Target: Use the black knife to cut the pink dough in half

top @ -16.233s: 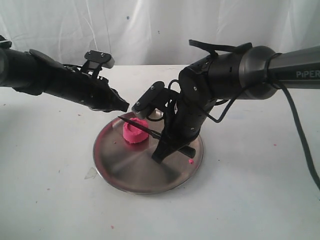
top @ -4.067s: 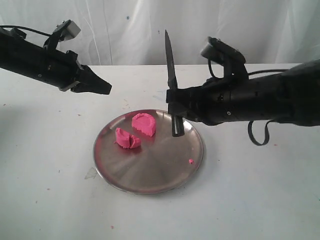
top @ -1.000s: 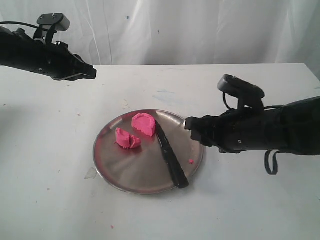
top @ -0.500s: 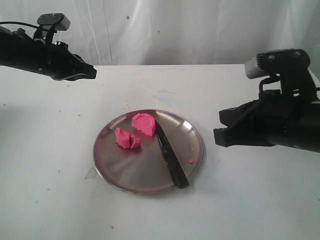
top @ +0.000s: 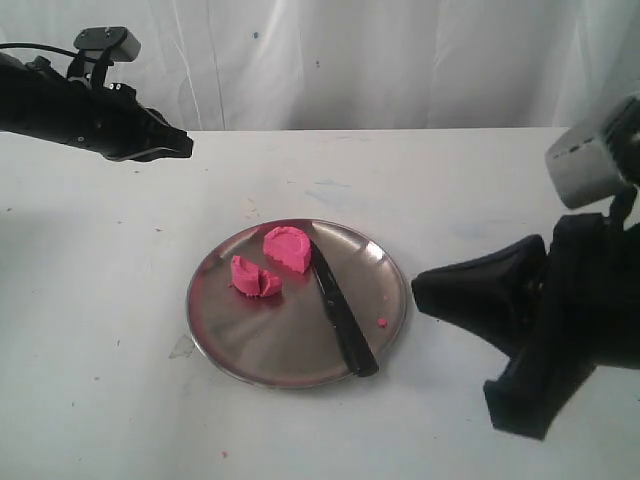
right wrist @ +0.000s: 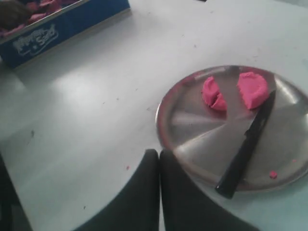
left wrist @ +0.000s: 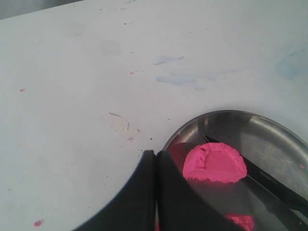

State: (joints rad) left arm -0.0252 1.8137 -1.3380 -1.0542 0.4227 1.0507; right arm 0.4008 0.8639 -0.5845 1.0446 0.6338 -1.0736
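The pink dough lies in two pieces on the round metal plate (top: 240, 350): one half (top: 287, 248) at the back, the other (top: 254, 278) to its left. The black knife (top: 341, 313) rests flat on the plate, its tip beside the back half and its handle at the front rim. My left gripper (top: 184, 145) hovers shut and empty up at the left, well away from the plate. My right gripper (top: 420, 287) is shut and empty, raised just right of the plate. The right wrist view shows the knife (right wrist: 245, 149) and both halves (right wrist: 213, 94) (right wrist: 253, 88).
A small pink crumb (top: 381, 322) sits near the plate's right rim. Pink specks dot the white table (top: 120, 330). A white curtain (top: 380, 60) hangs behind. A blue box (right wrist: 57, 31) with pink material lies off to one side in the right wrist view.
My right arm has drawn back from the plate toward the right and nearer the camera, and its gripper has shut. The knife has been set down on the plate, the dough has been cut in two, and the left arm has risen and moved away.
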